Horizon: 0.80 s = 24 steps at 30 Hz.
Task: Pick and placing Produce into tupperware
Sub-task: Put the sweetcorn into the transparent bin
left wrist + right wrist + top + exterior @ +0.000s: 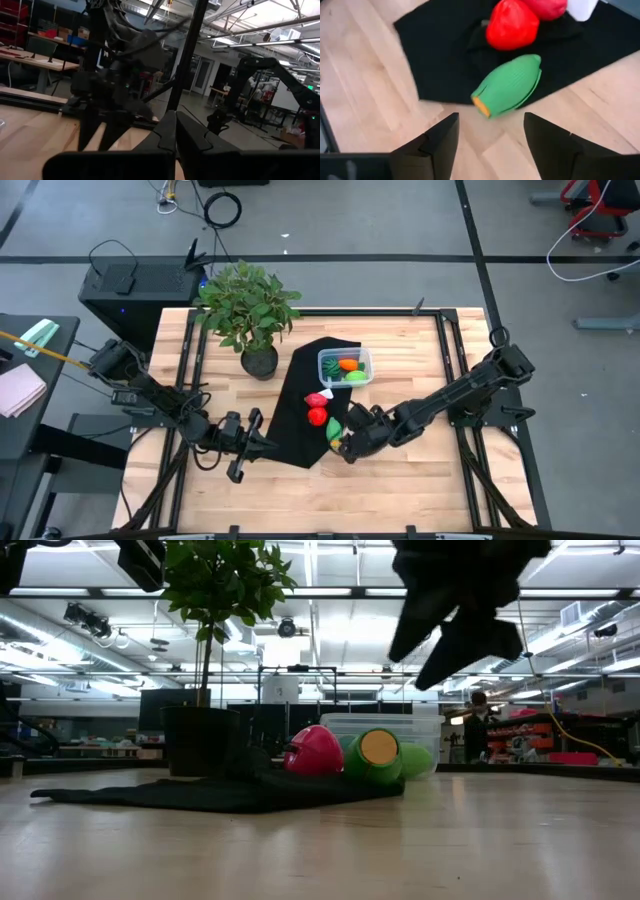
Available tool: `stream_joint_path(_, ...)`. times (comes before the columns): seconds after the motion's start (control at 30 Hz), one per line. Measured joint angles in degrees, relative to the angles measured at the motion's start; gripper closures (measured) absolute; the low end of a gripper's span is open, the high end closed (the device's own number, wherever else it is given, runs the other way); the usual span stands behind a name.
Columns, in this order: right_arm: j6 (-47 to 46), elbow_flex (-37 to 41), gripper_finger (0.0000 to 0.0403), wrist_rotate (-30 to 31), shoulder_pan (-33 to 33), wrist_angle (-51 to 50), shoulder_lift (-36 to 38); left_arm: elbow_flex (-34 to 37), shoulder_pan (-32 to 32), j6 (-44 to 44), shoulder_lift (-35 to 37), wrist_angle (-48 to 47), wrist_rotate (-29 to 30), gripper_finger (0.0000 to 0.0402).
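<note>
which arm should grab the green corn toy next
Right. The right gripper hangs open just short of the green corn toy at the black cloth edge. The left gripper waits shut, off the cloth's far side.

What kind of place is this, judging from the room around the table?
Probably a robotics lab or workshop: a wooden table in a large hall, ceiling strip lights, workbenches behind, and cables on the grey floor.

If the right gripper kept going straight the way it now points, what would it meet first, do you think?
Most likely the green corn toy: it lies directly ahead of the open right gripper, at the black cloth's edge. The gap is hard to judge.
</note>
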State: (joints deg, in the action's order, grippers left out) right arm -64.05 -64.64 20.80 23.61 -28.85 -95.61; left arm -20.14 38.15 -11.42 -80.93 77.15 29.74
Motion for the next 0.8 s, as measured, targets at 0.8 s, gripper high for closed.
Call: stream_joint_path(0.8, -9.6, -0.7, 0.0149, -12.5, -8.1, -0.2, -0.5, 0.0, 0.0, -0.4, 0.0, -0.8, 0.0, 0.0378)
